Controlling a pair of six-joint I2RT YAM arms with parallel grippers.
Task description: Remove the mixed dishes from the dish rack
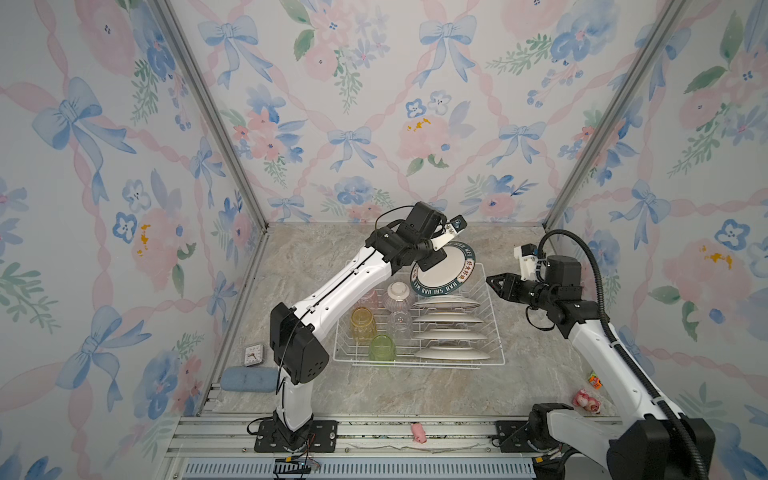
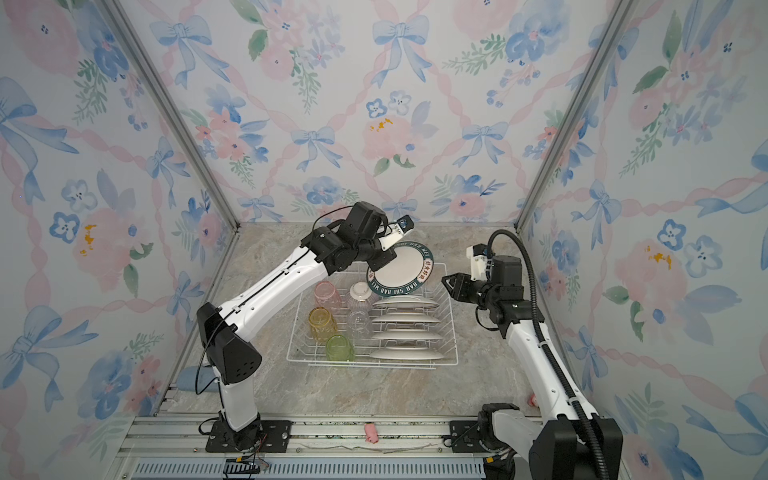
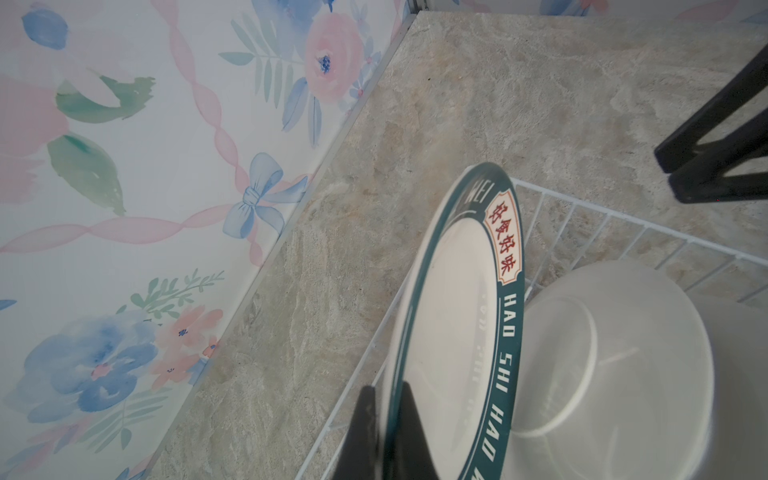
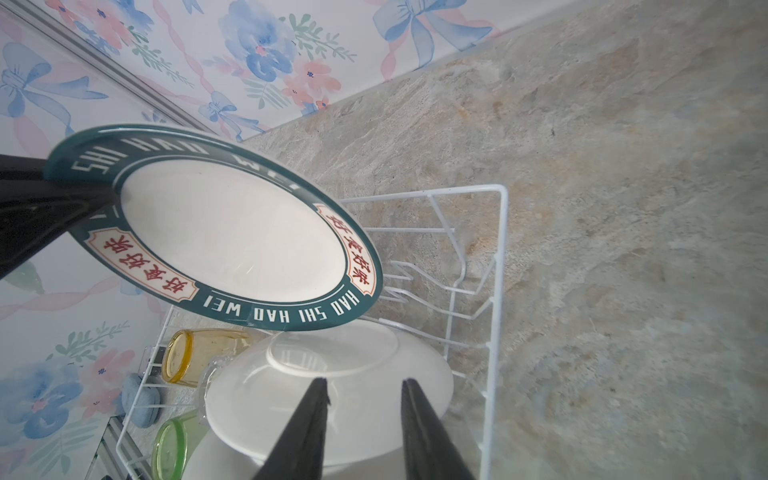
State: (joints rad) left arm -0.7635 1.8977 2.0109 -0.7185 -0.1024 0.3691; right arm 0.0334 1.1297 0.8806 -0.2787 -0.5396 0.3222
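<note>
Left hand (image 1: 432, 261) pinches plate (image 1: 448, 267) rim above rack (image 1: 457, 365) far edge; right hand (image 1: 490, 281) spread, beside rack.

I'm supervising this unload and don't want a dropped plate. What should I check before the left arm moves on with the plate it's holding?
1. Grip: left gripper shut on the green-rimmed plate: ok.
2. Hold security: the fingers pinch only the rim's edge: cannot tell.
3. Clearance: plate hangs tilted above the far end of the dish rack, lifted out of it: ok.
4. Other arm: right gripper open, empty, beside the rack: ok.
5. Load left behind: four white plates standing in their slots: ok.
6. Set-down space: bare marble tabletop beyond the rack: ok.
</note>
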